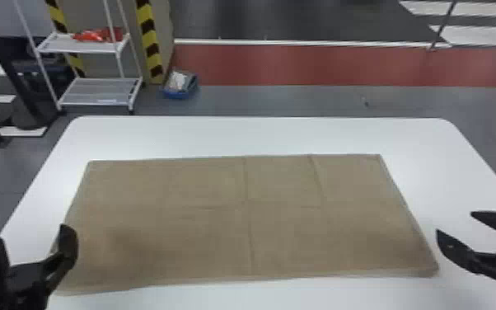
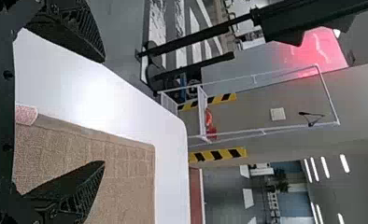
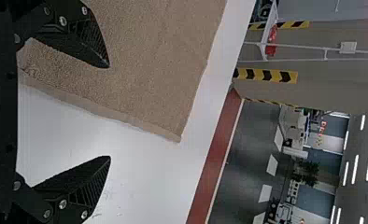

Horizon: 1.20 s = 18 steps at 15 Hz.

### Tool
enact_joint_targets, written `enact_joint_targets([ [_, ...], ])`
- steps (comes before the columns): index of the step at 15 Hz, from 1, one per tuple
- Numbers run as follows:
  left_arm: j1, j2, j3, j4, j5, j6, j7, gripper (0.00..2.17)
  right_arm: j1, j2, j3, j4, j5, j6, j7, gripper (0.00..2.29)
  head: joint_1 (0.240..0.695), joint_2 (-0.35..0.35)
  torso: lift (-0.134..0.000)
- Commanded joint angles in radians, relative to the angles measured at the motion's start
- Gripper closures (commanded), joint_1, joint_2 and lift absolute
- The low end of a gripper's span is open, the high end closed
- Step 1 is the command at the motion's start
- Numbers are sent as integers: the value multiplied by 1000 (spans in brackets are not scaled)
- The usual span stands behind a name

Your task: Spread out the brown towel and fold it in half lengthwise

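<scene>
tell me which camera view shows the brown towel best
The head view: it takes in nearly the whole outline of the brown towel, spread flat on the table. The left wrist view shows only part of it, with its far left corner; the right wrist view shows part, with its far right corner.
</scene>
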Motion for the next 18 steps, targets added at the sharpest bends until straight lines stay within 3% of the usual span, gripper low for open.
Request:
enact_joint_targets([
  [1,37,-6,61,23,23,5,-76,87,-9,-2,-15,30,-20,-8,3,218,695,-25,-123],
  [3,38,-11,106,37,97,67,-189,107,-9,-2,-35,45,-34,-8,5,218,695,-24,-123],
  [7,20,-12,150,103,118,33,-338,161,-7,2,-37,50,-48,-8,5,218,695,-46,-123],
  [11,20,-11,187,114,129,5,-423,350,26,13,-78,53,-63,-24,5,218,695,-44,-123],
  [15,21,-1,233,137,117,5,-530,353,60,30,-123,59,-89,-54,5,218,695,-78,-123],
  [18,31,-1,272,141,98,51,-559,353,75,41,-129,59,-89,-70,5,218,695,-81,-123],
])
